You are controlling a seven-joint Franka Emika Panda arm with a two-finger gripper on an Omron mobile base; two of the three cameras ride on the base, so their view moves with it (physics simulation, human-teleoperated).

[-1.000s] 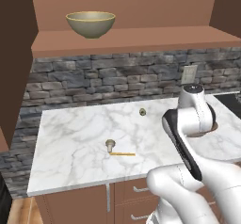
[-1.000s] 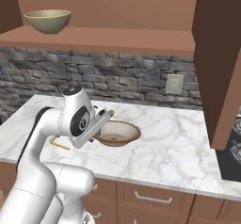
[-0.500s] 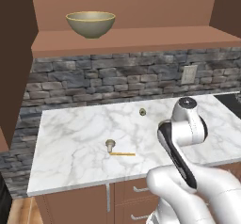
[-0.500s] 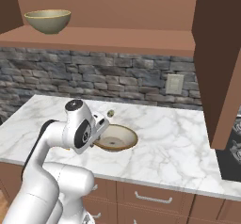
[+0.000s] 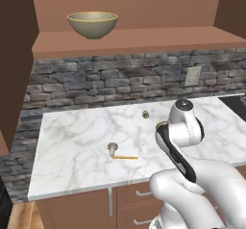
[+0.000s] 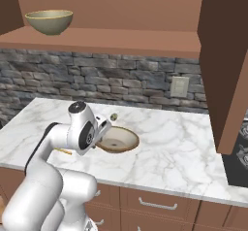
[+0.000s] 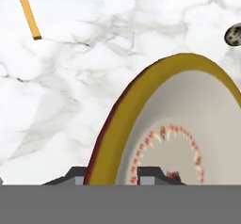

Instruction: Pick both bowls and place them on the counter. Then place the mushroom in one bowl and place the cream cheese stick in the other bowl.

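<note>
Base cams sit behind the arm, left and right, facing forward-down; both share the counter (image 5: 77,141). Hand cam hovers close over the shallow bowl (image 7: 188,124).

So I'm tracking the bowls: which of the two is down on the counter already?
The shallow, wide beige bowl, sitting on the white marble counter with the gripper on its rim. The deeper olive bowl is up on the wooden shelf.

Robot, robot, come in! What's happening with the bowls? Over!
Gripper shut on shallow bowl's rim, at the counter. Deep bowl on shelf. Mushroom, cheese stick waiting. Nothing blocking.
</note>
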